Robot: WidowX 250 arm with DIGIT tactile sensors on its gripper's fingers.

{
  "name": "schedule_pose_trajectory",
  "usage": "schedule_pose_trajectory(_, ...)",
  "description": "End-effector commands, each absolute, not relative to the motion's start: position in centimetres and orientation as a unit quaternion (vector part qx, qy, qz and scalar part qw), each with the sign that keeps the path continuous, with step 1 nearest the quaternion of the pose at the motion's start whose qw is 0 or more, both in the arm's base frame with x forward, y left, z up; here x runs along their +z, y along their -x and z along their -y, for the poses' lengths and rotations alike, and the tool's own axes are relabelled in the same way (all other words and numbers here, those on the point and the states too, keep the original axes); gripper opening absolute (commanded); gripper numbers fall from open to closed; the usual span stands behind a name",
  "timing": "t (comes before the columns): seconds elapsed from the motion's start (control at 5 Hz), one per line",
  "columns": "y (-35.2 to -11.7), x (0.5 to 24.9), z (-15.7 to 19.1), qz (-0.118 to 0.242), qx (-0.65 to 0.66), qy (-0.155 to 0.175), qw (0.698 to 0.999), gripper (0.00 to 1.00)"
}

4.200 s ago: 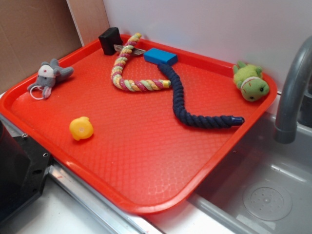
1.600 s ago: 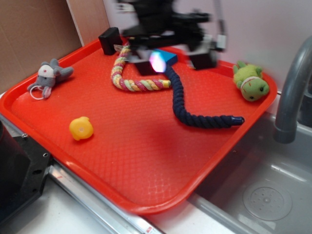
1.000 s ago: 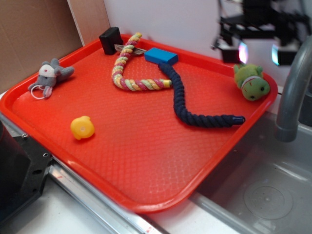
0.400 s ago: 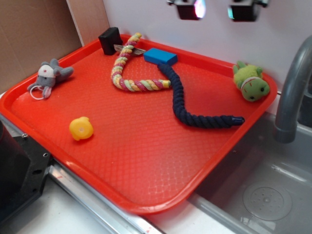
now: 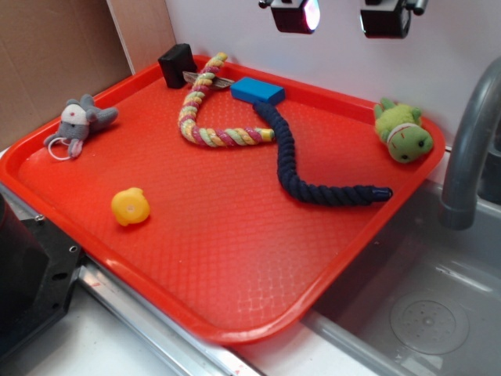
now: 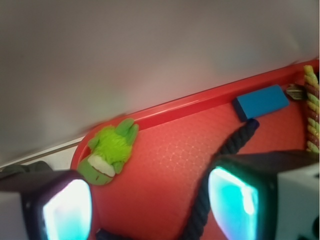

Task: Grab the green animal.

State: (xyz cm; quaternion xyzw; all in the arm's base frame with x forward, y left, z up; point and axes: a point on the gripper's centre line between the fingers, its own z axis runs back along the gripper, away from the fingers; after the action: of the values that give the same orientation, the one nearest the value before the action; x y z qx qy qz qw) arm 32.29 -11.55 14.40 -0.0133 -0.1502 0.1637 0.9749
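Gripper (image 5: 341, 16) was held high above the red tray's (image 5: 235, 329) back edge, fingers spread wide apart, nothing gripped between them. The green animal (image 5: 402, 131) was left lying in the tray's far right corner, beside the grey faucet (image 5: 467, 149).

Red tray (image 5: 235, 313) holds plenty: grey plush mouse (image 5: 81, 122) at the left edge, yellow rubber duck (image 5: 130, 207) nearer the front, striped rope (image 5: 205, 110) touching the navy rope (image 5: 301, 168), blue block (image 5: 257, 90) and black block (image 5: 178, 65) at the back. Grey faucet (image 5: 468, 149) stands right, over the sink (image 5: 423, 305).
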Motion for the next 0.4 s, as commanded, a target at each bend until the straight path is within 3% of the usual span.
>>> schedule_pose_trajectory(0.0,-32.5,16.8,11.6,0.180,0.173,0.031,0.968,1.00)
schedule_pose_trajectory(0.2,-30.2,12.2,12.1,0.154,0.211,0.057,0.964,1.00)
